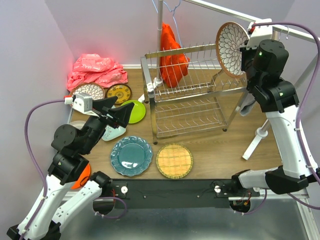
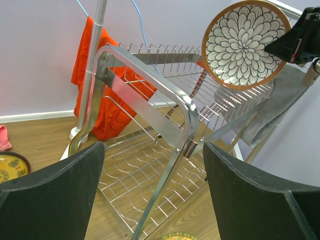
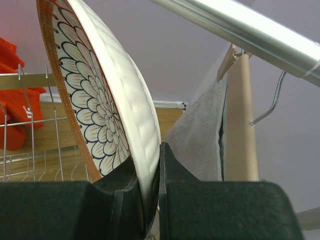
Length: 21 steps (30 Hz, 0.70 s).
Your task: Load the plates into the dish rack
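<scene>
Above the right end of the dish rack [image 1: 187, 95], the right gripper [image 1: 243, 52] is clamped on the rim of the white petal-patterned plate [image 1: 231, 42]. The plate is held on edge over the upper tier. Left of the dish rack, the left gripper [image 1: 116, 111] has its jaws spread wide and grasps nothing. In front of the dish rack, the teal scalloped plate [image 1: 131, 155] and the woven-yellow plate [image 1: 174, 160] lie flat on the table [image 1: 210, 145]. The lime green plate [image 1: 135, 111] lies at the rack's left side.
</scene>
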Available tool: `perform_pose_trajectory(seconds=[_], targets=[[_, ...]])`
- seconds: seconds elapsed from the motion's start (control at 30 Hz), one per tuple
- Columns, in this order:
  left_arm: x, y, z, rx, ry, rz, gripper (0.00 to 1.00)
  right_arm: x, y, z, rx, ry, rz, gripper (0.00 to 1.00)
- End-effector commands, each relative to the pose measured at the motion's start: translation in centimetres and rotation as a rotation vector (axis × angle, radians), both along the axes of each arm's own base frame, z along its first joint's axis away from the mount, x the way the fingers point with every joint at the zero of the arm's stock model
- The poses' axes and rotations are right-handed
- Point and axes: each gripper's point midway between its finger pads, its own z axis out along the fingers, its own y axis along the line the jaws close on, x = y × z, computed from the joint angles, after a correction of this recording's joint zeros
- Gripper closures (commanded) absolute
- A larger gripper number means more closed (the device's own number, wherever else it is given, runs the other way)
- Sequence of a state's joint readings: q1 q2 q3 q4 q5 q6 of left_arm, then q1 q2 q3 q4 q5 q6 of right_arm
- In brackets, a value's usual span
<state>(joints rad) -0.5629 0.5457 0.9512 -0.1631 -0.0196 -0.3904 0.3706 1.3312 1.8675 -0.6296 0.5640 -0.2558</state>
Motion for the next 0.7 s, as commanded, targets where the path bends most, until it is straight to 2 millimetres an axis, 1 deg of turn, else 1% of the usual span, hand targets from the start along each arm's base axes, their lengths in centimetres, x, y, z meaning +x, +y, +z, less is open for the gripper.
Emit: perform_pose_trajectory(seconds=[0.0, 0.1, 0.33, 0.47, 0.5, 0.53, 0.67], targets=[[0.2, 0.5, 0.1, -0.019, -0.004, 0.03, 0.11, -1.0, -1.7, 4.2, 0.104, -0.18, -0.072, 1.0], [0.3, 0.5, 0.0, -0.021, -0.004, 0.032, 0.11, -0.8, -1.8, 4.0, 0.114, -0.181, -0.086, 0.99], [0.4, 0.6, -0.2, -0.02, 0.001, 0.037, 0.11, -1.0, -2.2, 5.2, 0.136, -0.217, -0.117, 0.99], [0.4, 0.7, -0.1, -0.02, -0.001, 0.042, 0.11, -1.0, -1.9, 5.1, 0.12, -0.209, -0.126, 1.0], [0.5, 0.6, -0.1, -0.016, -0.001, 0.04, 0.1, -0.9, -1.5, 5.1, 0.114, -0.204, -0.118, 0.99], [0.5, 0.6, -0.2, -0.014, 0.002, 0.04, 0.1, -1.0, -1.6, 5.0, 0.108, -0.202, -0.132, 0.99], [0.5, 0.5, -0.2, -0.012, 0.004, 0.037, 0.1, -1.1, -1.0, 5.3, 0.077, -0.196, -0.126, 0.99]])
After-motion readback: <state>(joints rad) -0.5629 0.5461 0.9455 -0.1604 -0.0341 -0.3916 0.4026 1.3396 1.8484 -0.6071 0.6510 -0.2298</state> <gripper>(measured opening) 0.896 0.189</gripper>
